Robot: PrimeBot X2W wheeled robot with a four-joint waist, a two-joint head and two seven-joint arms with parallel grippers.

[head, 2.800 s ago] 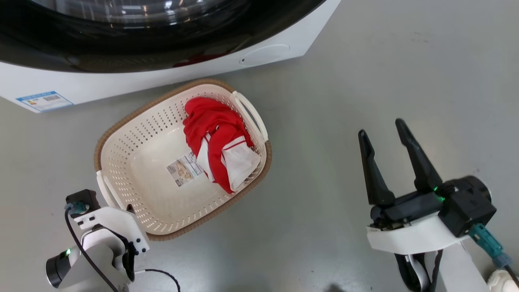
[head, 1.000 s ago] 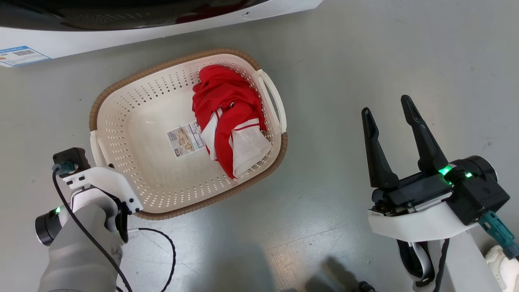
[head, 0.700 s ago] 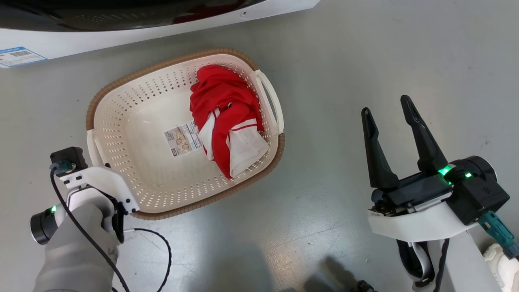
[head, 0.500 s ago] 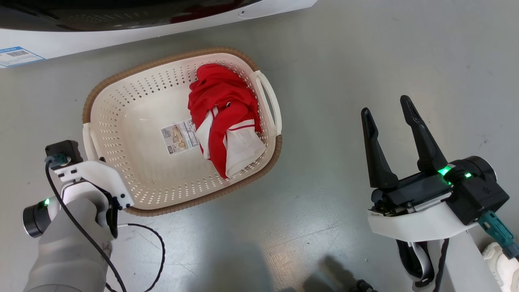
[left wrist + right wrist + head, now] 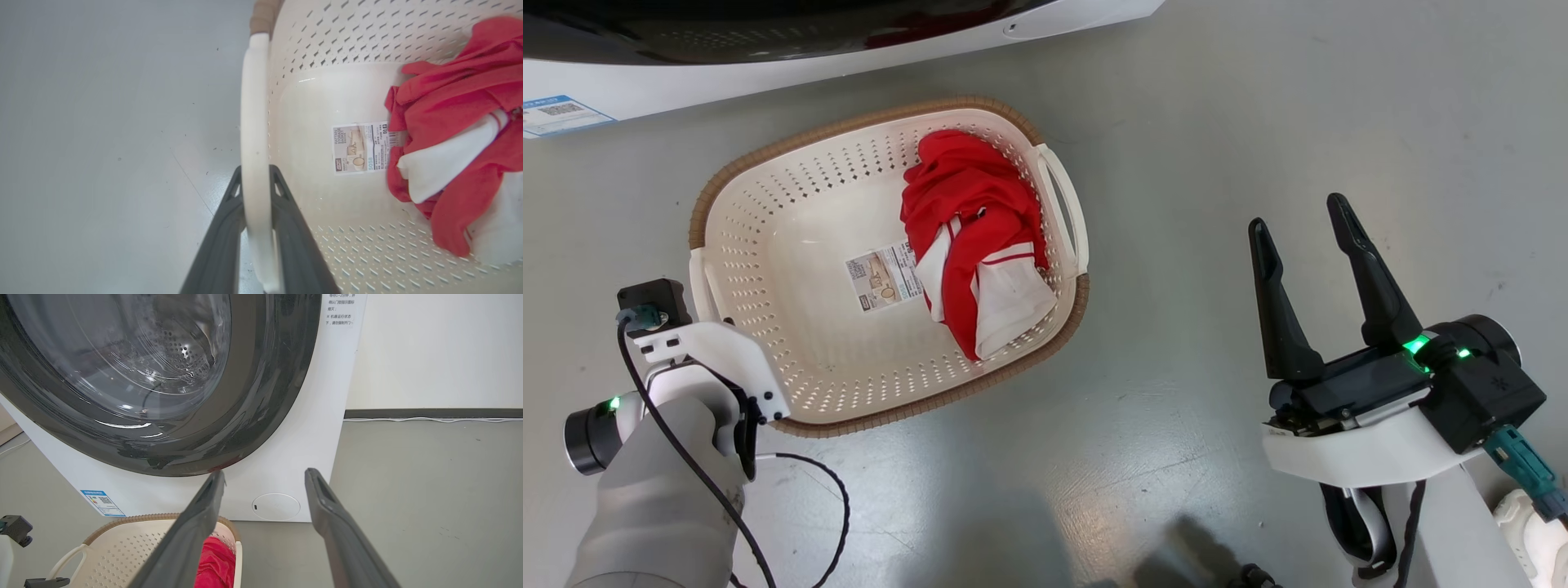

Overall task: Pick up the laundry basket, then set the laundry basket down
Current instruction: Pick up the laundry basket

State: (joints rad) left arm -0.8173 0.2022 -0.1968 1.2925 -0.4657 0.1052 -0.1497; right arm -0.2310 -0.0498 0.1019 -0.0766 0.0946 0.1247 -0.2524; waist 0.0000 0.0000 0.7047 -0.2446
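The left gripper's jaws pinch the laundry basket's white handle. The right gripper's jaws stand spread.

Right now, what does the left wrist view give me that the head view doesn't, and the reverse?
Left wrist view: the grip itself. The left gripper has its jaws shut on the left handle of the basket, one finger on each side.
Head view: the right gripper, jaws open, over bare floor to the basket's right; the right handle; the washer.
Both: the basket's inside, the red-and-white cloth and the label.
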